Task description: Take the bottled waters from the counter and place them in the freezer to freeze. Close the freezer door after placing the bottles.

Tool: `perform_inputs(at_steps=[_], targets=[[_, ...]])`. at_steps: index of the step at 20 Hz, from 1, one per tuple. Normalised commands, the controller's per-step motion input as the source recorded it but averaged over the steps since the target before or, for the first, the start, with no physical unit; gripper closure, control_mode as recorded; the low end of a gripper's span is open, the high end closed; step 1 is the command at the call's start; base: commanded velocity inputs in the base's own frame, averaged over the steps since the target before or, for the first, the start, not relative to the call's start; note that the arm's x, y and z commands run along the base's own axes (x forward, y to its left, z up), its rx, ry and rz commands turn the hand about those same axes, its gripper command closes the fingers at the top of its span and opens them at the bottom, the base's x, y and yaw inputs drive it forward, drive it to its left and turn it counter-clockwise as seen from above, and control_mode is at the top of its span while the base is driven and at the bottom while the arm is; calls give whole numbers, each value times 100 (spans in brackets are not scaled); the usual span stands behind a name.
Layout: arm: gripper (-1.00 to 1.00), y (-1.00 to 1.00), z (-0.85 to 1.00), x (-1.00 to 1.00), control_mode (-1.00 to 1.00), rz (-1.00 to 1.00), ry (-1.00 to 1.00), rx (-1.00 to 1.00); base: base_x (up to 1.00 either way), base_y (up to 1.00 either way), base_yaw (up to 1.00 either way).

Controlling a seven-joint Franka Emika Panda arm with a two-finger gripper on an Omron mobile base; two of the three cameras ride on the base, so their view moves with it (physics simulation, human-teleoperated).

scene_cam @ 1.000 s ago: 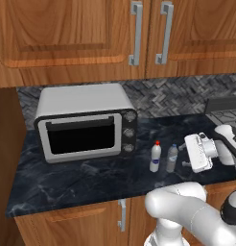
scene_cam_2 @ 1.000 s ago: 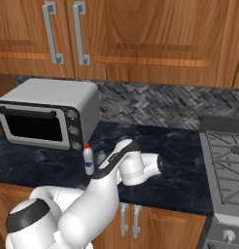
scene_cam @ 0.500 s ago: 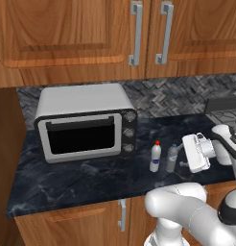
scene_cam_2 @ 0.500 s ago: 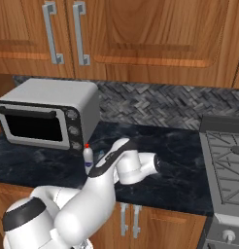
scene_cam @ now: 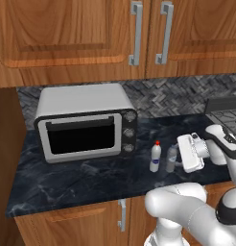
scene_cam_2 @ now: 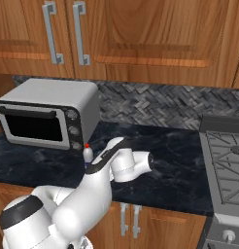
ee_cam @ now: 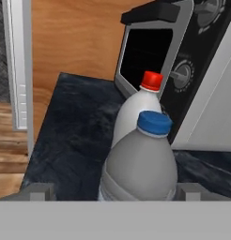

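Dark marbled counter (scene_cam: 81, 180) under wooden wall cabinets (scene_cam: 91, 38), herringbone backsplash (scene_cam_2: 160, 104) behind, stove (scene_cam_2: 223, 151) at the right end. Grey toaster oven (scene_cam: 86, 122) on the left half. Two bottled waters just beside it, near the front edge: red-capped white bottle (scene_cam: 156, 156), greyish blue-capped bottle (ee_cam: 141, 161) (nearer the hand). Jaws open, flanking the greyish bottle; contact not discernible.

The white arm rises from the base, bends at a big elbow and reaches forward low, its wrist turned so the hand lies sideways and level. The gripper (scene_cam: 176, 158) points to the robot's left, its fingers (ee_cam: 42, 191) spread wide apart, with the greyish blue-capped bottle between them.
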Motion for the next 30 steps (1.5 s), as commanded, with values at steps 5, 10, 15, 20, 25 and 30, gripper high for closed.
perform_inputs(at_steps=[5, 10, 15, 20, 25, 30], targets=[[-100, 7, -2, 9, -100, 0, 0, 0, 0, 0, 0], [100, 1, -2, 12, -100, 0, 0, 0, 0, 0, 0], [100, 0, 0, 0, -100, 0, 0, 0, 0, 0, 0], [100, 0, 21, -7, -100, 0, 0, 1, 0, 0, 0], [100, 0, 72, -12, -100, 0, -1, 0, 0, 0, 0], [100, 0, 80, -3, -100, -1, 0, 2, 0, 0, 0]])
